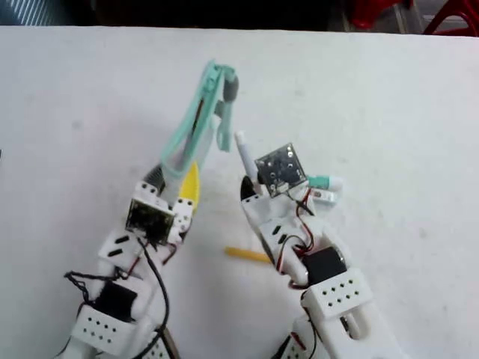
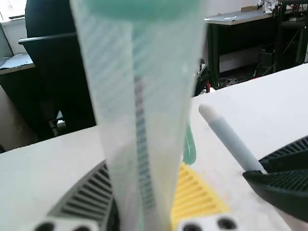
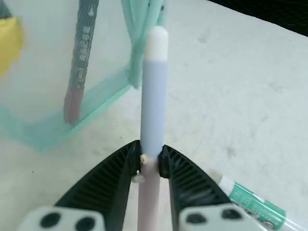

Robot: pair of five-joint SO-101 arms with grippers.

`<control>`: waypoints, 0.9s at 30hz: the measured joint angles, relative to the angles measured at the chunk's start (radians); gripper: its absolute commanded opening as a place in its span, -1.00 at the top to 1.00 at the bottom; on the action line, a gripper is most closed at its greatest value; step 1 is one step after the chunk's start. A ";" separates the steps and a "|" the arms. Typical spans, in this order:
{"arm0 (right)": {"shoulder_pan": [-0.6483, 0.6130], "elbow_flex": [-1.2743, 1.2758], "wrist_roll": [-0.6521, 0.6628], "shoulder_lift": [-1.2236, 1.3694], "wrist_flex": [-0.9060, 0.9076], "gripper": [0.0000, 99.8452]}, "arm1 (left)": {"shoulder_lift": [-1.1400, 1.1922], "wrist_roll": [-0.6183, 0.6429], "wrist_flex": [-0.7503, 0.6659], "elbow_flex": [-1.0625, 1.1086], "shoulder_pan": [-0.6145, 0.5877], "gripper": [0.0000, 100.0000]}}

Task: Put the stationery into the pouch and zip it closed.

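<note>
Pouch (image 1: 191, 127) clamped in left hand (image 1: 172, 179); right hand (image 3: 150, 156) pinches pen (image 3: 154, 96), tail cut off.

**A:** What is the right gripper (image 3: 150, 156) doing?

**B:** It is clamping a pale blue pen (image 3: 154, 86) dead centre of the frame. Its black fingers (image 3: 110, 178) are pressing on both sides of the barrel, and the white cap is pointing away from the camera.

**A:** And beyond it?

**B:** The pouch (image 3: 38, 96), translucent with mint-green edging, is standing just past the pen. The cap is overlapping its green edge, but I cannot tell whether they are touching. A grey pen (image 3: 83, 53) with a reddish end is showing through the pouch wall.

**A:** Anything else?

**B:** A yellow piece (image 3: 6, 41) is peeking in at the frame's edge by the pouch. A green-and-white marker (image 3: 252, 202) is lying on the white table (image 3: 240, 86), in the foreground corner beside the gripper.
</note>
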 measured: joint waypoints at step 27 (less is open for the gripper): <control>0.000 0.000 0.000 0.000 0.000 0.97 | 0.617 0.299 0.160 -0.554 -0.068 0.95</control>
